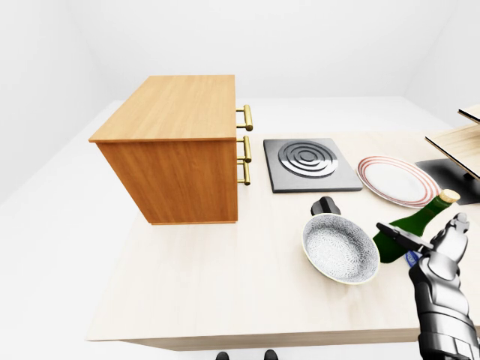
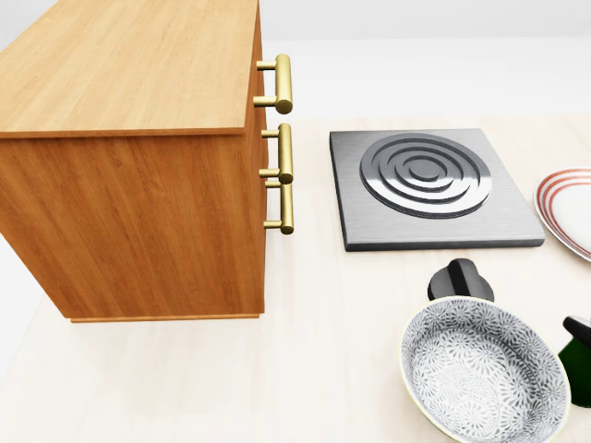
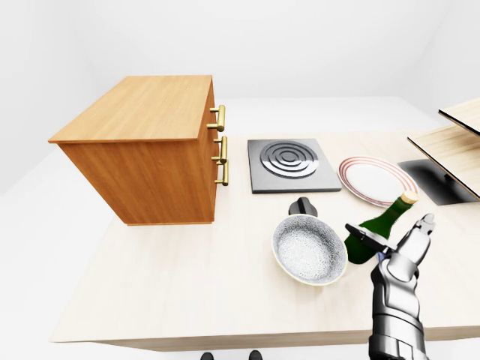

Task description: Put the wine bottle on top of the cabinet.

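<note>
Right-eye view: our right hand spread its fingers open just beside the tilted green glass wine bottle, patterned grey bowl leftward.

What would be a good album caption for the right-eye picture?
Robot's right hand, fingers open, reaches for a tilted green wine bottle beside a patterned bowl, wooden cabinet waiting at left.

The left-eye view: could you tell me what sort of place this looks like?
Probably a simulated kitchen worktop: a hob with its knob, a plate, a patterned bowl and a wine bottle share the table.
</note>
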{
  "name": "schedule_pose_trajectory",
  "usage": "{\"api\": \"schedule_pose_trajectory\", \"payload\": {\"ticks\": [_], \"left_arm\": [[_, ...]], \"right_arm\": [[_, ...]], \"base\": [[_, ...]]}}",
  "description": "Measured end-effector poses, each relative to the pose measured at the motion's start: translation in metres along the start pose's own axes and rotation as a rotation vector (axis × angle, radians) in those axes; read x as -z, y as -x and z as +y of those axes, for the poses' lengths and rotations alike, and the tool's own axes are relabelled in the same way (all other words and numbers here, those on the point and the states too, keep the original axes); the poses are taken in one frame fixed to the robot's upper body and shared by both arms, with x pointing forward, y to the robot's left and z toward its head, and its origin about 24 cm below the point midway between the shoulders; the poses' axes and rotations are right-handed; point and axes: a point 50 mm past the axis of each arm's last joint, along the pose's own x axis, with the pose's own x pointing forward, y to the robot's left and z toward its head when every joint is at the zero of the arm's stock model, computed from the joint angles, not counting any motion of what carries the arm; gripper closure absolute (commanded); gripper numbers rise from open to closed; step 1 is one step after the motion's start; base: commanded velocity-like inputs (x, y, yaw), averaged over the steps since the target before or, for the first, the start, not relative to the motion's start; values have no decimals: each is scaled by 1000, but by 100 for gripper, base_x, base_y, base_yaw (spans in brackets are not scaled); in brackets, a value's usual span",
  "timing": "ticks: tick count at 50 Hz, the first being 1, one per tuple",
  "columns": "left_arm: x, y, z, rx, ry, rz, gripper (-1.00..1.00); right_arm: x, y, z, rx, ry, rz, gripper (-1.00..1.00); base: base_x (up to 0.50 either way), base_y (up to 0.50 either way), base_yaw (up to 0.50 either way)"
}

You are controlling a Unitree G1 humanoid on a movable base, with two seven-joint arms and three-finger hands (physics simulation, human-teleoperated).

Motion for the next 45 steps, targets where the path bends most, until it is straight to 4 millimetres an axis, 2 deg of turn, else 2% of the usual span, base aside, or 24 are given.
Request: {"api": "schedule_pose_trajectory", "payload": {"ticks": [25, 26, 27, 28, 45], "left_arm": [[0, 0, -1, 6, -5, -1, -100], [0, 0, -1, 6, -5, -1, -100], [0, 0, -1, 6, -5, -1, -100], [0, 0, -1, 6, -5, -1, -100], [0, 1, -1, 6, -6, -2, -100]], "right_arm": [[-1, -9, 9, -11, 37, 27, -100], [-1, -9, 9, -12, 39, 27, -44], [-2, -9, 10, -14, 39, 21, -12], [-2, -10, 10, -14, 40, 24, 88], [-1, -10, 7, -39, 62, 23, 90]], "base": [[0, 0, 0], [0, 0, 0], [0, 0, 0], [0, 0, 0], [0, 0, 0]]}}
